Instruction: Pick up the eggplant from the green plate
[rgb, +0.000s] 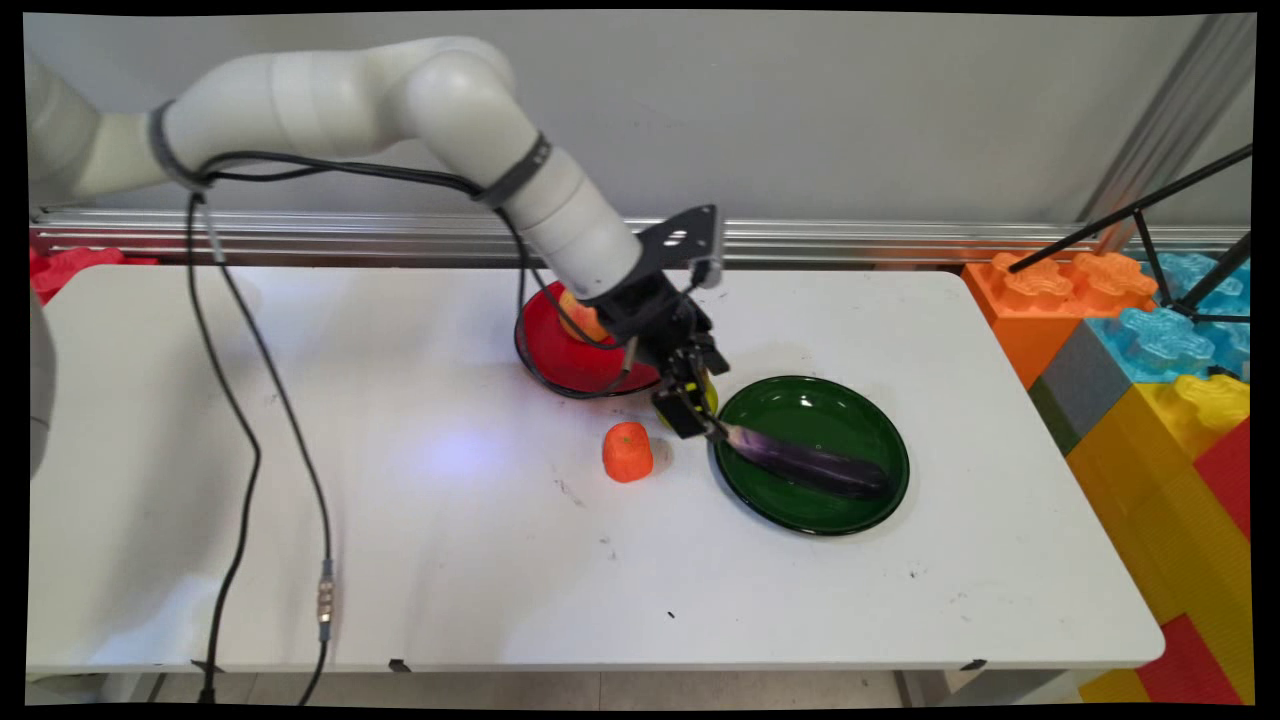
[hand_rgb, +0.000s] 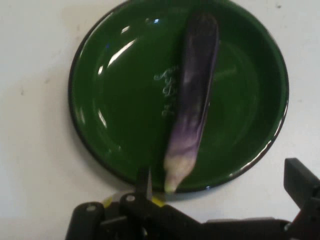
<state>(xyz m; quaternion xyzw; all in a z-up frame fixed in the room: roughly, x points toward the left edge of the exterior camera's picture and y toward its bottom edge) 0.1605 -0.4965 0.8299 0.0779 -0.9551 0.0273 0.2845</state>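
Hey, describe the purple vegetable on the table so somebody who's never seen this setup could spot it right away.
Start at the white table and find the green plate right of its middle. Lying across that plate is the eggplant, long, thin and dark purple, its pale end at the plate's rim by the gripper. Unlike the round orange piece beside the plate, it is slender and dark.

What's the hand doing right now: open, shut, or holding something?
Hand: open; it sits at the pale tip of the long purple eggplant lying on the round green plate.
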